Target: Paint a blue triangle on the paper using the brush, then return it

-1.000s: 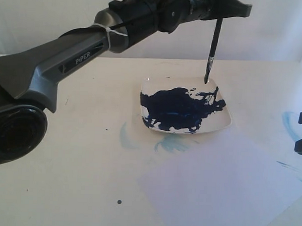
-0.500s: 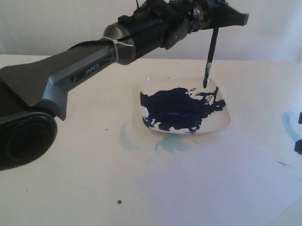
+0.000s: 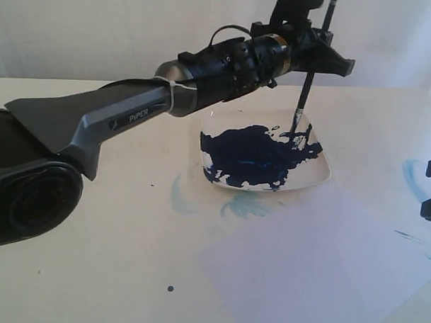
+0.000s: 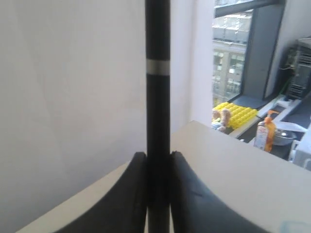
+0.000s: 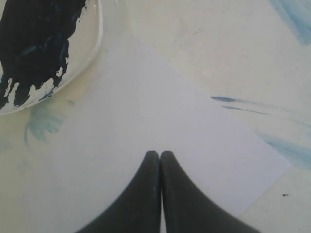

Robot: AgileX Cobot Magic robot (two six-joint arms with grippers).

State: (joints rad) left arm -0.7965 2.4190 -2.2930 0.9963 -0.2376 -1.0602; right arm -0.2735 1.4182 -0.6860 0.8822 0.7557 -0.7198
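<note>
While the left gripper clamps the brush by its black handle, slightly tilted, the bristle tip meets the navy paint in the white plate. The right gripper hangs above the paper, fingers pressed together.

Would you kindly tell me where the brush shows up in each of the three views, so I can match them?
Exterior view: the brush stands nearly upright in the left gripper, bristles down at the far side of the plate.
Left wrist view: its black handle runs straight out between the fingers.
Right wrist view: not in it.
Shared landmark: the cream table, in all three.
</note>
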